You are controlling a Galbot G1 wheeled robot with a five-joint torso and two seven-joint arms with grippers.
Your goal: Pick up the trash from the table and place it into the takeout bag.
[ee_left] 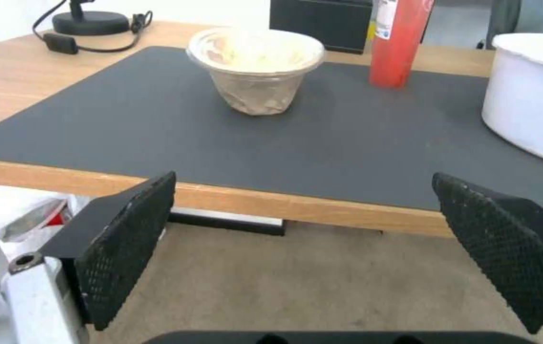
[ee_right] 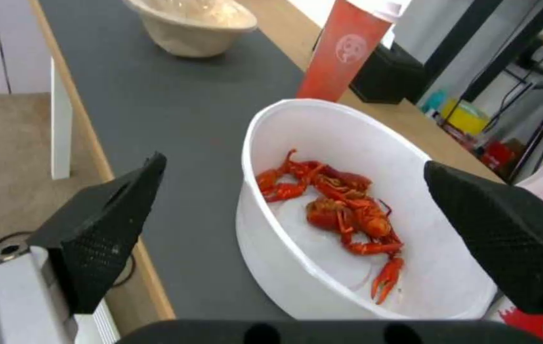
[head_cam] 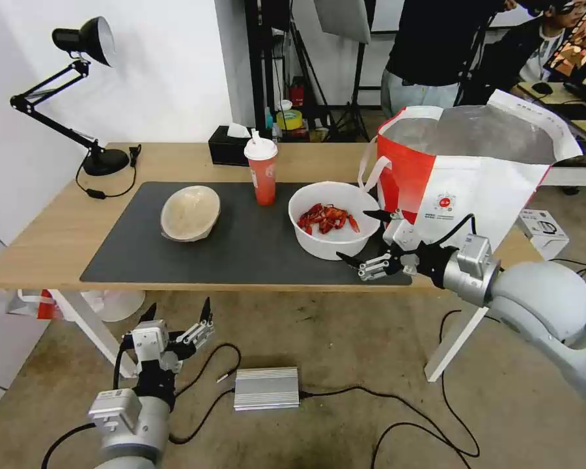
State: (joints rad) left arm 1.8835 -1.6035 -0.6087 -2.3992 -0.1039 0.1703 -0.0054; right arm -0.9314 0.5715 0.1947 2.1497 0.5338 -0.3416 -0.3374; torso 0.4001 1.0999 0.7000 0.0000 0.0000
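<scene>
R gripper [head_cam: 370, 236] wide open, empty, just right of white bowl [head_cam: 334, 220] on mat [head_cam: 241, 247]. L gripper [head_cam: 178, 312] open, empty, low near table [head_cam: 58, 228] edge. Takeout bag [head_cam: 462, 176] far right.

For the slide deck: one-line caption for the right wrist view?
Open right tool poised beside white plastic bowl of crayfish shells on the dark mat.

A white-walled workroom with a brownish concrete floor.
A black articulated desk lamp [head_cam: 78, 78] stands at the back left corner against the white wall [head_cam: 169, 71]. On the floor [head_cam: 345, 339] lie a silver power-supply box [head_cam: 266, 388] and loose black cables [head_cam: 397, 407]. Black stands [head_cam: 345, 78] crowd the space behind.
</scene>
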